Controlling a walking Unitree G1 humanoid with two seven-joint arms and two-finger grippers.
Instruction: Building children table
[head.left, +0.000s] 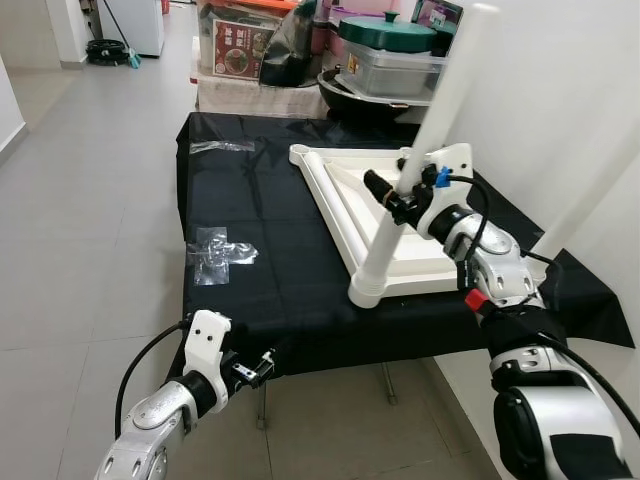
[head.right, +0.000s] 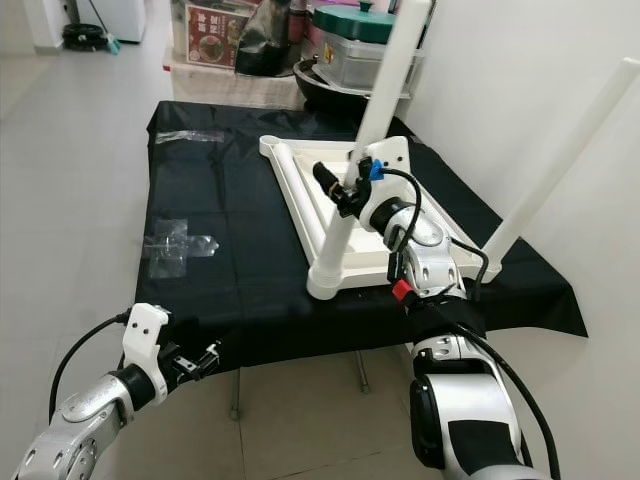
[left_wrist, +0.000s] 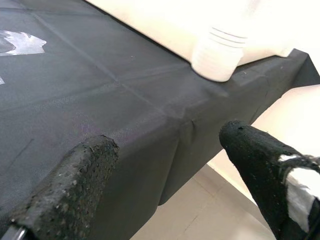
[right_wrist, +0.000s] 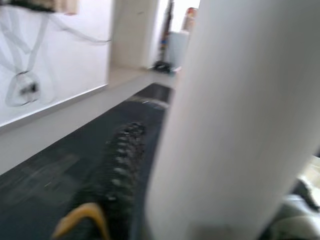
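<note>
Gripping a white table leg (head.left: 420, 160) between its black fingers (head.left: 380, 188), the right gripper (head.left: 392, 198) holds it about halfway up, the leg standing tilted with its foot end in the near corner of the upturned white table top (head.left: 335, 190). That piece lies on a black cloth (head.left: 260, 250) covering the tabletop, with scraps of clear plastic wrap (head.left: 215, 248) on the cloth further left. Low at the cloth's near edge, the left gripper (head.left: 255, 368) hangs with its fingers (left_wrist: 75, 190) spread wide, holding nothing.
</note>
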